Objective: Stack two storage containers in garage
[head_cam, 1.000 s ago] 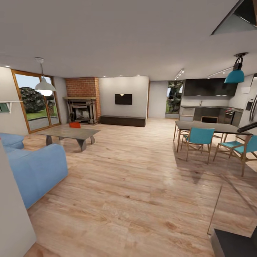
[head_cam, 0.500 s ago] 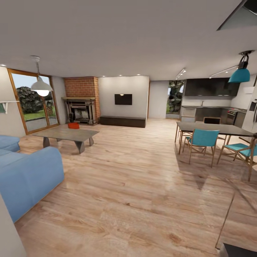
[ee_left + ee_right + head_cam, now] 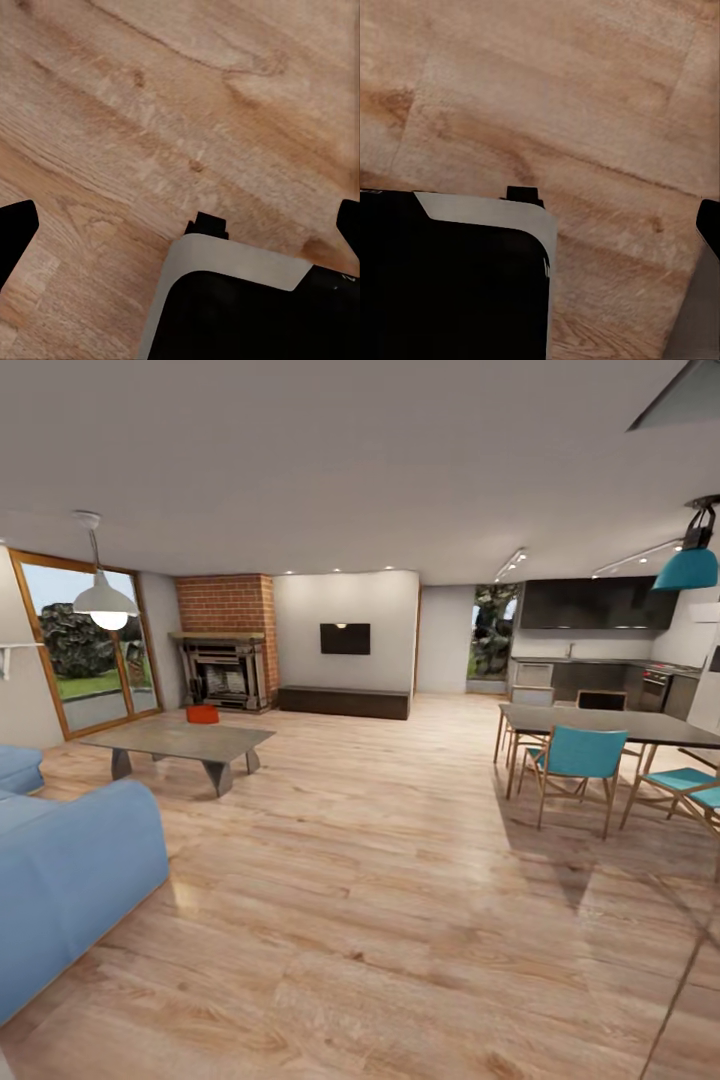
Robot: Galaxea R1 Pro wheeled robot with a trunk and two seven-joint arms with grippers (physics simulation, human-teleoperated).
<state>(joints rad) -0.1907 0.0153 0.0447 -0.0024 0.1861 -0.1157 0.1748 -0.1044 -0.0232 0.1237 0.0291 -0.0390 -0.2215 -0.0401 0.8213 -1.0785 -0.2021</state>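
At ten o'clock we see one storage container beyond the desk; each gripper's state we cannot tell.

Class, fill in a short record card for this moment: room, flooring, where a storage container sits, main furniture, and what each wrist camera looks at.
room: living room with brick fireplace and glass door
flooring: light wood-plank floor
container seen: one orange-red storage container on the floor beyond the low coffee table, near the fireplace
second container: cannot tell from these views
other furniture: blue sofa, dining table with teal chairs, long dark cabinet
wrist cameras: both look down at wood planks past the robot's dark body
pincers: state cannot be judged
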